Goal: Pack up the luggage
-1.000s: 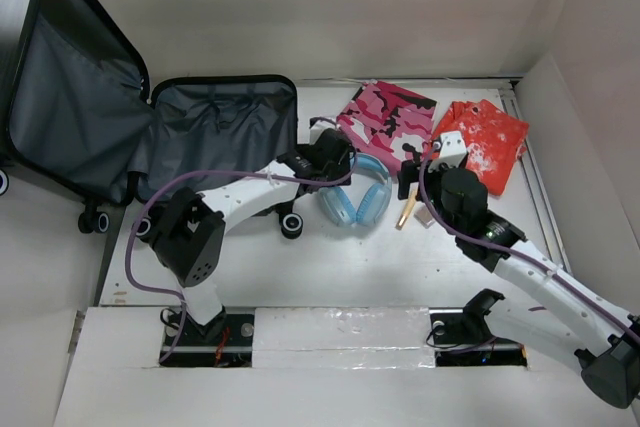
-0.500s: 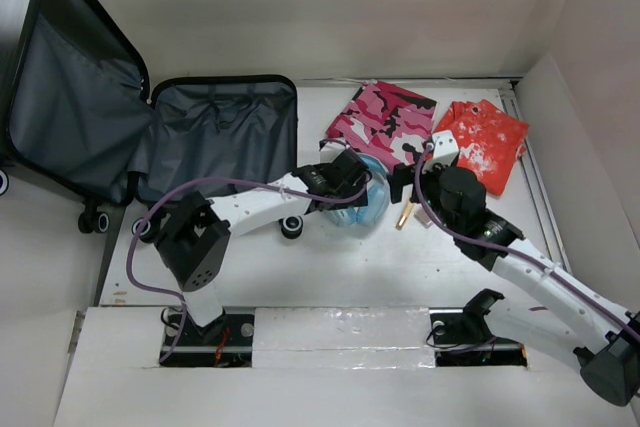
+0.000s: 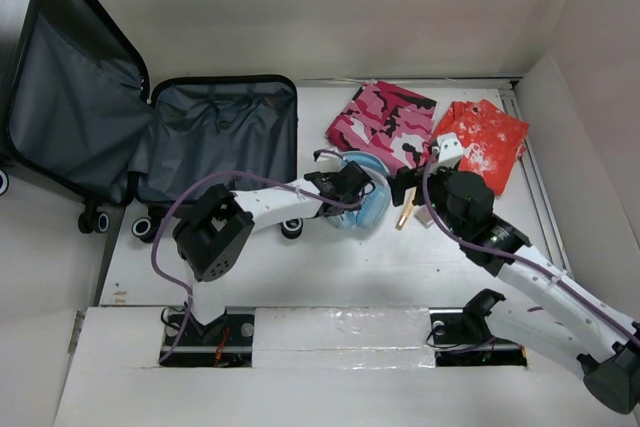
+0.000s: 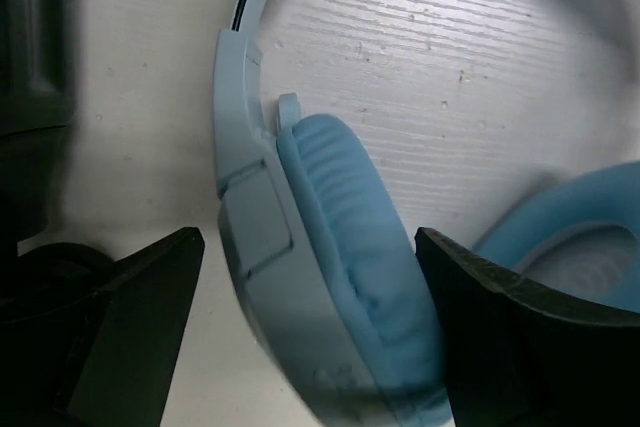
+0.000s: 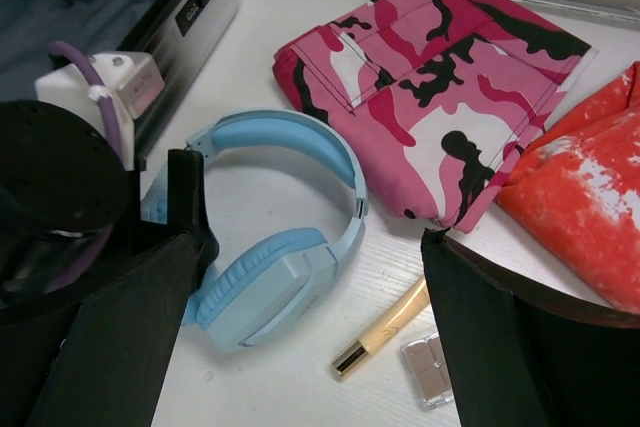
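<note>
The left gripper (image 4: 305, 242) has come down over the headphones (image 5: 270, 267), its jaws wider, now astride one earcup

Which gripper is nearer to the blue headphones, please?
Left. The left gripper has its open fingers either side of one ear cup of the blue headphones; the right gripper hangs open to their right, near the gold tube.

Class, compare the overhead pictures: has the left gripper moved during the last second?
Yes. The left gripper has moved nearer the arm bases, away from the luggage rim, and now straddles an earcup of the blue headphones.
</note>
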